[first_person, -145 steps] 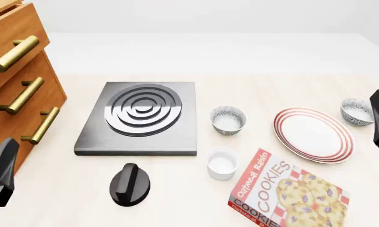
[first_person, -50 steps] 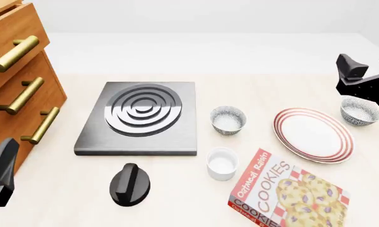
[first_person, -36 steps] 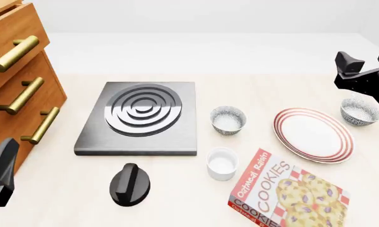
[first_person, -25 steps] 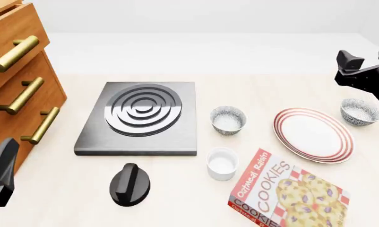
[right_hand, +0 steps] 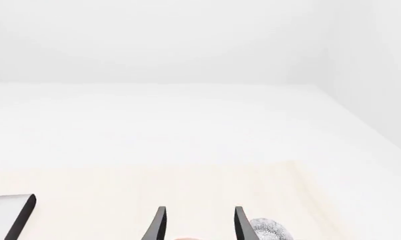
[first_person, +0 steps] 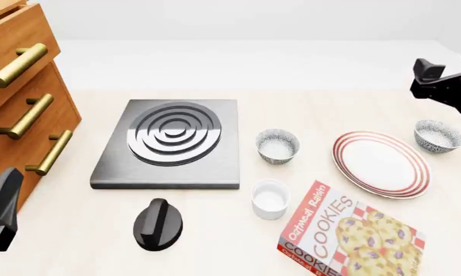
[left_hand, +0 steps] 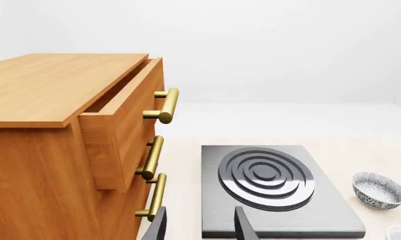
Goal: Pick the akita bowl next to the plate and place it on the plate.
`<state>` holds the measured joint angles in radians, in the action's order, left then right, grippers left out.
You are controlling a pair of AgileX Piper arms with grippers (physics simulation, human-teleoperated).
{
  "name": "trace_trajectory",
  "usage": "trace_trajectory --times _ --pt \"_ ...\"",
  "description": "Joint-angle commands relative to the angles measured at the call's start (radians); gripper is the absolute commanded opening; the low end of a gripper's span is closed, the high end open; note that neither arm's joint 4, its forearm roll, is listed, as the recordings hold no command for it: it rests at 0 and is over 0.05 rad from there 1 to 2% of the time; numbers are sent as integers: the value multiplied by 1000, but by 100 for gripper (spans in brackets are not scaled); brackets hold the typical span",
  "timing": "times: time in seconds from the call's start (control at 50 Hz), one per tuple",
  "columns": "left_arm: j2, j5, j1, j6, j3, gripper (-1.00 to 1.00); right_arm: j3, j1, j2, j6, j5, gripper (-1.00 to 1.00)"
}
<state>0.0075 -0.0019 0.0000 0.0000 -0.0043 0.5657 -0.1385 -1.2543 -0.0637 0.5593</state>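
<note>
The akita bowl [first_person: 436,135], speckled grey outside and white inside, sits on the table just right of the plate [first_person: 381,164], a wide white plate with red rings. My right gripper [first_person: 449,64] hangs open above and beyond this bowl, holding nothing. In the right wrist view the bowl's speckled rim [right_hand: 270,230] shows beside one of the open fingers [right_hand: 240,225]. My left gripper [left_hand: 200,230] is open and empty, low at the near left by the drawers. A look-alike bowl [first_person: 277,145] stands left of the plate.
A dark burner slab [first_person: 169,144] lies mid-left, with a black knob [first_person: 157,224] in front of it. A plain white cup [first_person: 269,198] and a cookies box [first_person: 349,236] sit near the front. A wooden drawer cabinet [first_person: 23,109] with brass handles fills the left.
The right gripper came up from the right edge to above the bowl, then drifted slightly right and farther back. Bowl, plate and left arm have not moved.
</note>
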Motion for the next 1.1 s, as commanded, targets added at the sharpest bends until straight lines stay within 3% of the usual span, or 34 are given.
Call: trace_trajectory --times 0.02,1.1 --pt "0 0 0 0 0 100 29 -17 -26 14 -19 100" --pt "0 0 0 0 0 100 163 -158 -159 100 -87 100"
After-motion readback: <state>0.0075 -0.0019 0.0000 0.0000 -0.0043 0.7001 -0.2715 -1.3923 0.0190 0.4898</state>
